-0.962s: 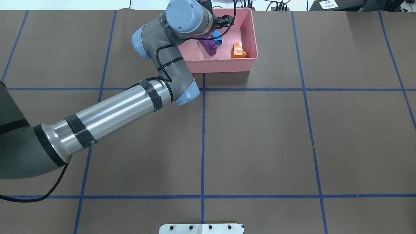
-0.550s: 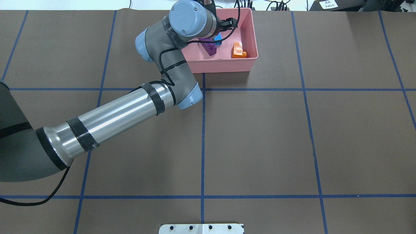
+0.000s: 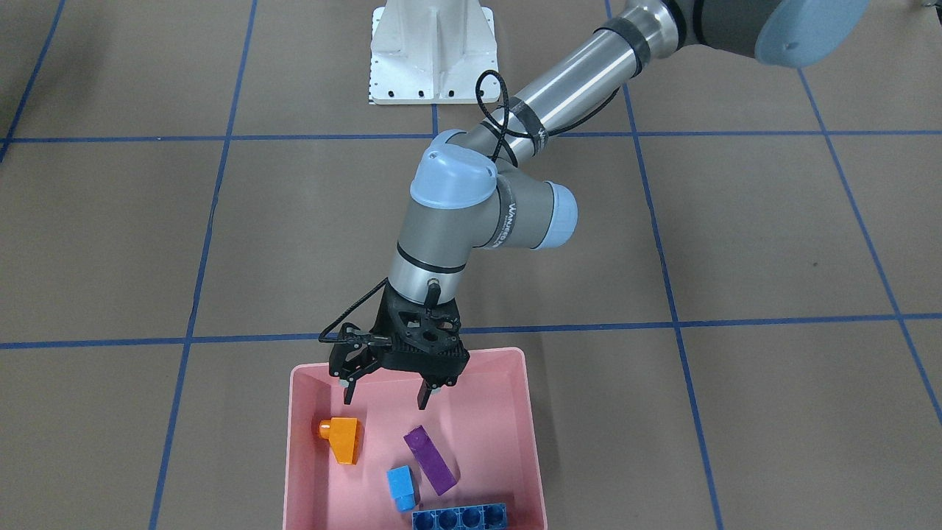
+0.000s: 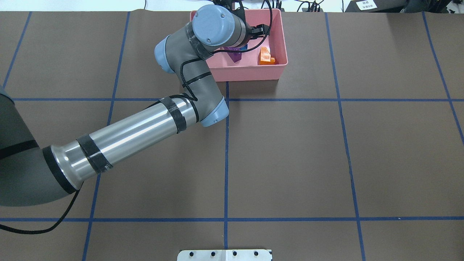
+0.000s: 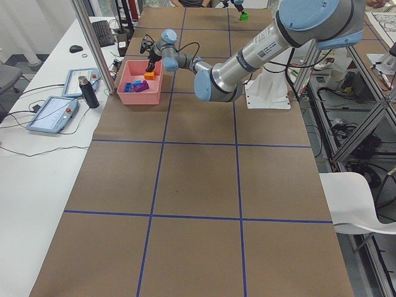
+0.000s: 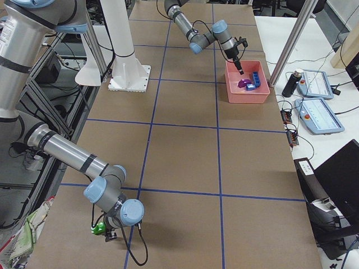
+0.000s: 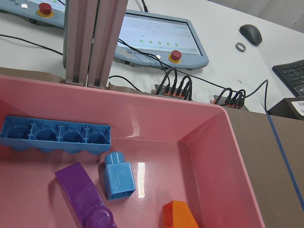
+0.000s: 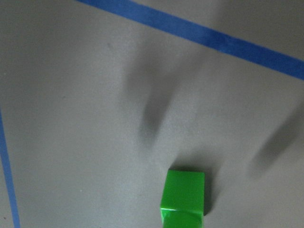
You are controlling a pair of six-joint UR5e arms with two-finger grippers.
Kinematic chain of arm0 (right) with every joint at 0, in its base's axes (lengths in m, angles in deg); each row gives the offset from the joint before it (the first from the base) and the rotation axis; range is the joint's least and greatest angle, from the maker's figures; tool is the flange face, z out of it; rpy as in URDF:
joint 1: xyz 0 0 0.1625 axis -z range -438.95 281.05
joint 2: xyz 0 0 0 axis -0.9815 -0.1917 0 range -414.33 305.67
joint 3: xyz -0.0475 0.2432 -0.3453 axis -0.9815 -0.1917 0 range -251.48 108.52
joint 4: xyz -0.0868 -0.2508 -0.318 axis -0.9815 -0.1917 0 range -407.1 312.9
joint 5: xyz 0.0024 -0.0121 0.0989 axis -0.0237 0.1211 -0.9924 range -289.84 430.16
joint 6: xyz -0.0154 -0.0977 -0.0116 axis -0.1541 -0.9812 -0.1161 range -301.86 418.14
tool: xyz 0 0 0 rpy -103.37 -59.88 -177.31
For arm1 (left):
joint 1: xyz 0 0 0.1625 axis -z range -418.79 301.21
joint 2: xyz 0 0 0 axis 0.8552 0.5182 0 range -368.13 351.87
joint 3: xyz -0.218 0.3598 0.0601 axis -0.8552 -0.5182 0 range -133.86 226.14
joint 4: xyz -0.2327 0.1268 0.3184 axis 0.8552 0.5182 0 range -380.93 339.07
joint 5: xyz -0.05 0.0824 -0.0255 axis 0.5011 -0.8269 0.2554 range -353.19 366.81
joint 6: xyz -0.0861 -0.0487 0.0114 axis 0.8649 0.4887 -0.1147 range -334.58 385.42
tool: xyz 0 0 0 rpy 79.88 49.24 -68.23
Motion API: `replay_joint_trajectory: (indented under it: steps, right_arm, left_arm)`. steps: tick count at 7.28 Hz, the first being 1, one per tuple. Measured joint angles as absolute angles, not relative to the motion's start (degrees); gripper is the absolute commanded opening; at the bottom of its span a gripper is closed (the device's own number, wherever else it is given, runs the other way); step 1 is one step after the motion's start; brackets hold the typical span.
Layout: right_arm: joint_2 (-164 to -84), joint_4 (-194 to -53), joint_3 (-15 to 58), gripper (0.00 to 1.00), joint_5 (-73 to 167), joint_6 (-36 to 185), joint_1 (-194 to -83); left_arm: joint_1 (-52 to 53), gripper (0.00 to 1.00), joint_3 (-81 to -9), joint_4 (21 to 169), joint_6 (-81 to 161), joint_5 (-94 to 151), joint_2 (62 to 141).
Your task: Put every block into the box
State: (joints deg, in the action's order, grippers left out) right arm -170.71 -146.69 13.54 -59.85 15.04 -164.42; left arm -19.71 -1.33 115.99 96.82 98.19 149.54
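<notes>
The pink box [image 3: 528, 412] stands at the table's far edge, also in the overhead view [image 4: 250, 74]. In it lie the orange sloped block [image 3: 344, 437], the light-blue cube [image 3: 401, 487], the long purple block [image 3: 430, 460] and the long blue block [image 3: 460, 517]. My left gripper [image 3: 386, 396] hangs open and empty over the box's near part. The green block [image 8: 183, 197] lies on the brown table under my right wrist camera. My right gripper [image 6: 109, 234] is low beside it [image 6: 99, 228]; it is open.
The white metal base [image 3: 430, 51] stands at the robot's side of the table. Beyond the box are an aluminium post [image 7: 95, 42], control tablets [image 7: 156, 38] and cables. A black bottle [image 5: 85, 91] stands next to the box off the table mat.
My left arm has shifted a little to the right over the box, and its open gripper moved with it. The blocks in the box have not moved.
</notes>
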Motion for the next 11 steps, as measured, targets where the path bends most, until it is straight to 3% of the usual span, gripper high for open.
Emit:
replay_joint_trajectory:
  steps: [3,4,5,6,8,11]
  right_arm:
    - [-170.6,-146.6,12.5,0.99,-60.1,15.2,-164.3]
    - [-170.6,-146.5,12.2,0.89,-60.2,15.2,-164.3]
    - [-170.5,-146.5,12.0,0.62,-60.2,15.2,-164.2]
    - [-170.5,-146.4,11.7,0.48,-60.7,15.3,-164.2]
    - [-170.2,-146.4,10.9,0.37,-61.4,15.3,-164.2]
    - [-169.5,-146.3,10.7,0.02,-61.3,15.2,-164.2]
  left_arm:
    - [-20.2,1.00,-1.5,115.9,96.8,98.1,149.5]
    - [-20.2,1.00,-1.6,115.9,96.7,98.1,149.4]
    - [-20.3,1.00,-1.6,115.8,96.6,98.1,149.4]
    - [-20.4,1.00,-1.6,115.8,96.6,98.1,149.3]
    - [-20.6,1.00,-1.7,115.8,96.5,98.1,149.3]
    - [-21.1,1.00,-1.9,115.9,96.6,98.0,149.3]
